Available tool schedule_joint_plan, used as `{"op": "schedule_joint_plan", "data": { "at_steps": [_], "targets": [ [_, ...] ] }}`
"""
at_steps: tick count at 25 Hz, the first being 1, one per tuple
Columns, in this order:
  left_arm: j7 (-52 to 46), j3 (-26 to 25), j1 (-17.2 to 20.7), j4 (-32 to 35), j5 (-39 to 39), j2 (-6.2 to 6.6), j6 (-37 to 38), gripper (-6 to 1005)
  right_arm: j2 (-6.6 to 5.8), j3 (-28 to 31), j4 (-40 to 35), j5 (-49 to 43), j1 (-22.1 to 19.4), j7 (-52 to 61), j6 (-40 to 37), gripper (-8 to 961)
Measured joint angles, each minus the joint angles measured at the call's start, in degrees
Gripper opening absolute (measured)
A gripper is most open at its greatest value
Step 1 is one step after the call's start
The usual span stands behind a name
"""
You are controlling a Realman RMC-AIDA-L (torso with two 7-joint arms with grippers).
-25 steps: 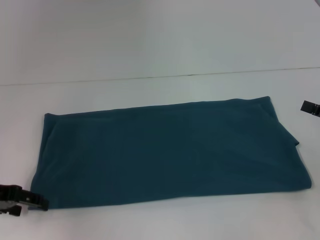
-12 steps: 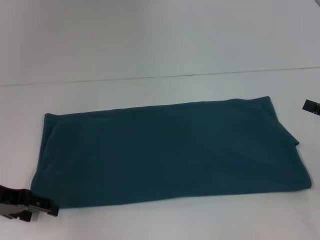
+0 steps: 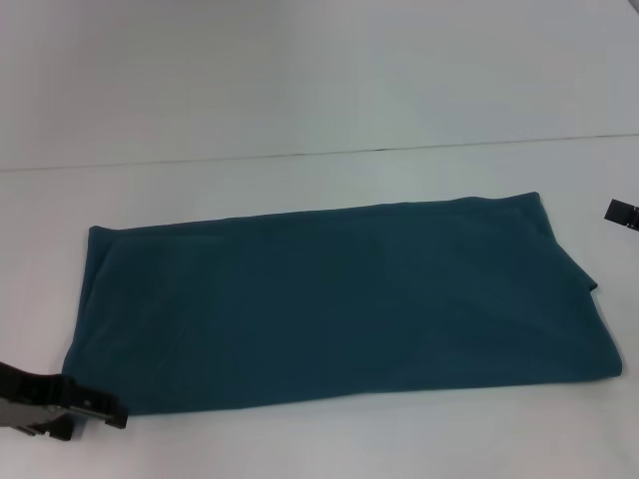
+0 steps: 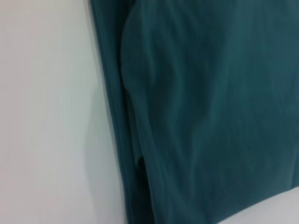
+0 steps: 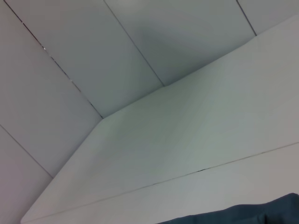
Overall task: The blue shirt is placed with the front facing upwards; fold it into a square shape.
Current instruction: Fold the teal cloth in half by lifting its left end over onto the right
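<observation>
Blue shirt [image 3: 339, 304] lies flat as a long folded band across mid frame on white counter [image 3: 319, 170], plain side up. Left gripper [image 3: 105, 411] at shirt's lower-left corner, open. Right gripper [image 3: 622, 214] at right edge, can't tell if open

Bright, even, diffuse light; the white bench [image 3: 300, 100] looks washed out. Shadows are faint. The shirt [image 4: 210, 116] looks soft and slightly blurred in the left wrist view.

The blue shirt [image 3: 339, 299] is soft, matt cloth with gentle wrinkles. The white table [image 3: 300, 120] looks smooth.
</observation>
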Motion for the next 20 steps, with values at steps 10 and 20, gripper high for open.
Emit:
{"op": "schedule_joint_plan", "data": {
  "at_steps": [10,20],
  "targets": [
    [-1.0,2.0,-0.2,-0.3,0.2,-0.15,-2.8,906,0.09,0.6,0.0,0.0,0.0,0.0,0.0,917],
    [-1.1,2.1,-0.6,0.0,-0.3,-0.13,-3.9,906,0.09,0.6,0.0,0.0,0.0,-0.1,0.2,917]
  ]
}}
